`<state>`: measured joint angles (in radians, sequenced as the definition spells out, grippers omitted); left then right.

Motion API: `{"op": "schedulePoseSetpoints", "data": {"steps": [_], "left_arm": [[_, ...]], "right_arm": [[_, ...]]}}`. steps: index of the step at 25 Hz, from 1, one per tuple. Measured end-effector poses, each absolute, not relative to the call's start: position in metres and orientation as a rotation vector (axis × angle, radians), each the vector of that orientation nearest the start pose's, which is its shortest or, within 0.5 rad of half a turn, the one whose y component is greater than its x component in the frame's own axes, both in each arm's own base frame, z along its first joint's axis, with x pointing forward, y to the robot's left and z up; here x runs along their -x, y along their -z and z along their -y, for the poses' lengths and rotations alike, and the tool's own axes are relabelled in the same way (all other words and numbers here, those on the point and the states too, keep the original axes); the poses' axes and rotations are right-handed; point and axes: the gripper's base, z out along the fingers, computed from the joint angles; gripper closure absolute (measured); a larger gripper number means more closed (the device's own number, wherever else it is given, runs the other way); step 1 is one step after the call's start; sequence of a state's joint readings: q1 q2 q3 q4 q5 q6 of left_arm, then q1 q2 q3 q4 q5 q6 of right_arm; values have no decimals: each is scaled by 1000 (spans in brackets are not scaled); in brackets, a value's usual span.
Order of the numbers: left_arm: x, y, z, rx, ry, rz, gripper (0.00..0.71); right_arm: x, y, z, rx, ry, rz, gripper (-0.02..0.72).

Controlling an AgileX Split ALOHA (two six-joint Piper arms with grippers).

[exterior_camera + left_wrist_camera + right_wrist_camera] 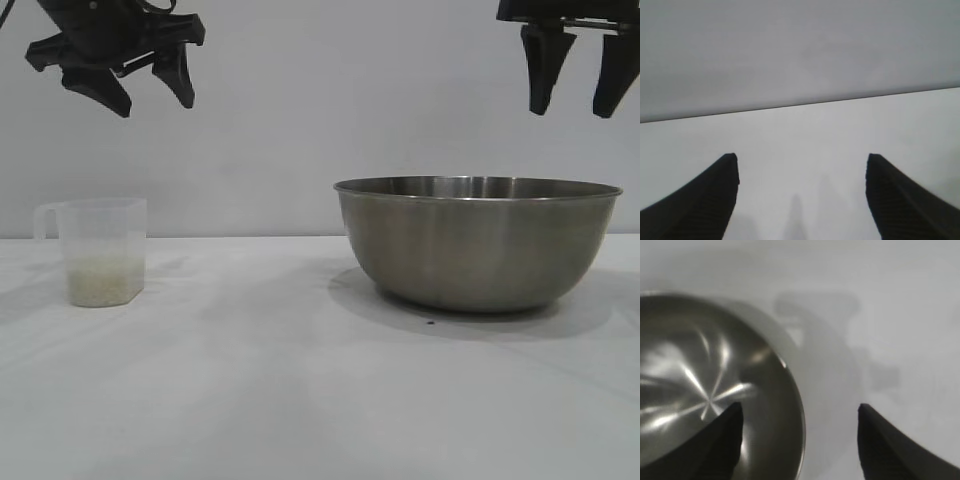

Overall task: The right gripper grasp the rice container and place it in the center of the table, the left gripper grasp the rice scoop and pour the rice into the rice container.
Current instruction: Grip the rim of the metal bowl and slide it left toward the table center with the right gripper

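The rice container [478, 240] is a large steel bowl standing on the white table [250, 390] at the right. High above its right rim hangs my right gripper [575, 105], open and holding nothing; its wrist view looks down with one finger over the rice container's inside [700, 390] and the other over bare table, the rim between them. The rice scoop [98, 250], a clear plastic cup with a side handle, stands at the left with rice [103, 282] in its bottom. My left gripper [150, 100] hovers open well above the rice scoop, and its wrist view shows only the table [800, 145].
A plain grey wall rises behind the table's far edge [800, 104]. A broad stretch of bare tabletop lies between the scoop and the bowl and in front of both.
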<state>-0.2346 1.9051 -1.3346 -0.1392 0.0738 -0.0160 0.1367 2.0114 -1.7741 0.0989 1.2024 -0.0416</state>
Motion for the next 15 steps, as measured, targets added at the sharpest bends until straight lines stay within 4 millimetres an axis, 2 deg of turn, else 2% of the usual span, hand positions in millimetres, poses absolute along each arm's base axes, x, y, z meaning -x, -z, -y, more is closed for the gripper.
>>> {"op": "schedulePoseSetpoints", "data": {"steps": [8,15], "left_arm": [[-426,-232,103,-92,240,-2139,238],[-425,-230,103,-94,240,-2157,238]], "right_arm": [[-433,-200,-70,217,-181,-3075,286],[-437,-171,-71,215,-180,-3140,286]]}}
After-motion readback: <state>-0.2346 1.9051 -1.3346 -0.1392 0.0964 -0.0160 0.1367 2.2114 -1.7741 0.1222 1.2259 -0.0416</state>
